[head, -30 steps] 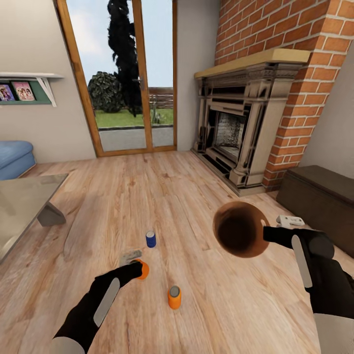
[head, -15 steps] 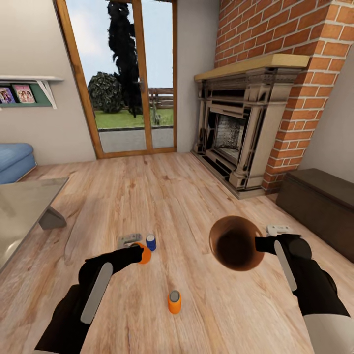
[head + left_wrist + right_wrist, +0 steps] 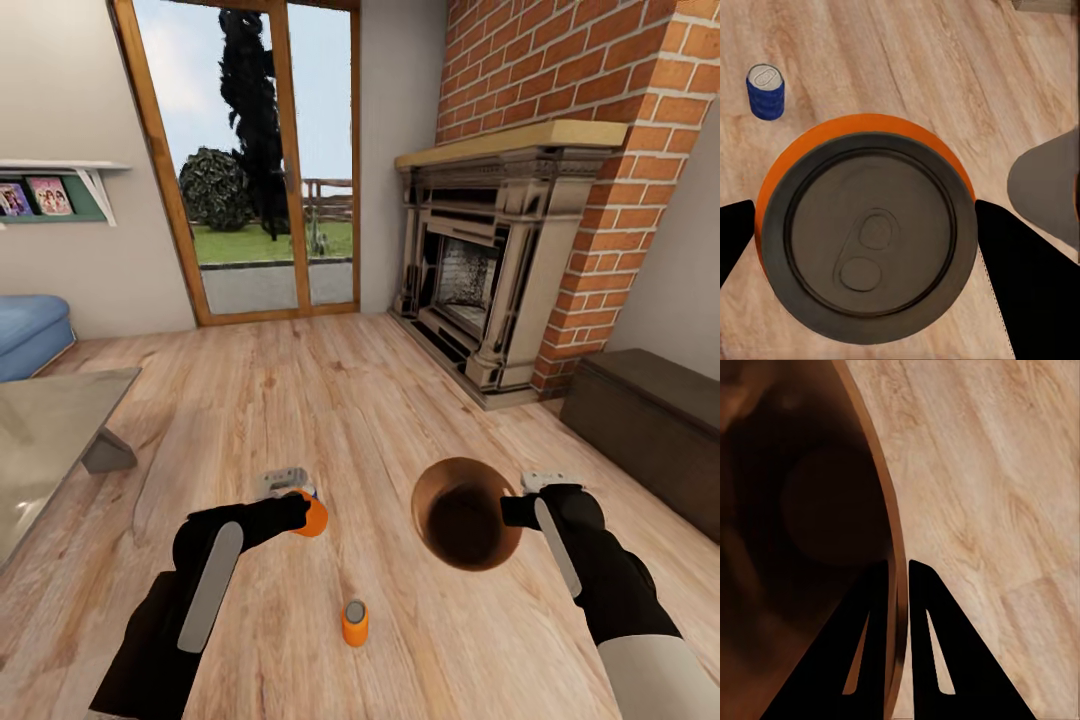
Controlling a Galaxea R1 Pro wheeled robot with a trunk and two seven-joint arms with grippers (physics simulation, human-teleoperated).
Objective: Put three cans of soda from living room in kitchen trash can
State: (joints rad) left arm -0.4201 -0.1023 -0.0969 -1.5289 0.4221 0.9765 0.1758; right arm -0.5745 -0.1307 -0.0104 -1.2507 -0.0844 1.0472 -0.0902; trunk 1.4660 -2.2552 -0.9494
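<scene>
My left gripper (image 3: 300,512) is shut on an orange can of soda (image 3: 314,516), held above the wood floor; in the left wrist view its grey top (image 3: 866,232) sits between the two black fingers (image 3: 1020,285). A second orange can (image 3: 354,622) stands upright on the floor close in front of me. The dark blue can (image 3: 766,91) stands on the floor beyond the held one. My right gripper (image 3: 512,511) is shut on the rim of the tash can (image 3: 465,512), tipped with its brown inside (image 3: 802,510) facing me, a short gap right of the held can.
This is the living room. A brick fireplace (image 3: 480,290) stands at the far right and a dark chest (image 3: 650,400) along the right wall. A glass table (image 3: 50,430) and a blue sofa (image 3: 30,330) are at the left. Wood-framed glass doors (image 3: 260,160) lie ahead.
The left gripper has lifted its orange can and carried it right, toward the bin. The right arm has brought the bin left and nearer to me. The can on the floor stayed put.
</scene>
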